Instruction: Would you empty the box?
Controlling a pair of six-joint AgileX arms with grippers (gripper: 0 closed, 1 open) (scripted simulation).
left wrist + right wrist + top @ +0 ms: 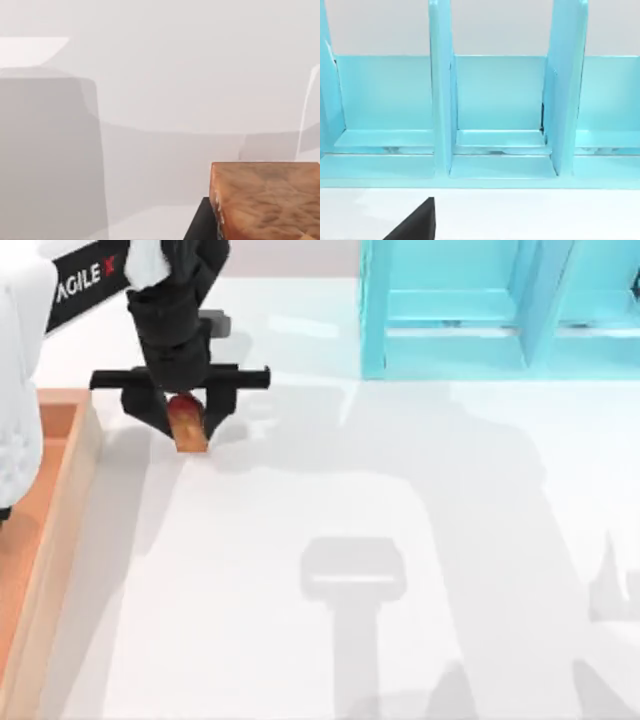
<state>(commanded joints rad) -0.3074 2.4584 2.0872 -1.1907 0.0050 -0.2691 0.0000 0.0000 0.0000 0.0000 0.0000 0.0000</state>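
Meanwhile, the left end effector [186,418], clamped on a brown bread-like block [188,428], hangs over the white tabletop [400,540] beside the shallow tan-rimmed wooden box [62,490] at left, likely needing lowering and release.

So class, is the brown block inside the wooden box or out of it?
Out. The left gripper holds the block above the white table, beside the box.

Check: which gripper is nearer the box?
Left. The left gripper sits just right of the box, over the table, shut on a brown block. The right gripper faces the blue shelf, which stands at the table's far right.
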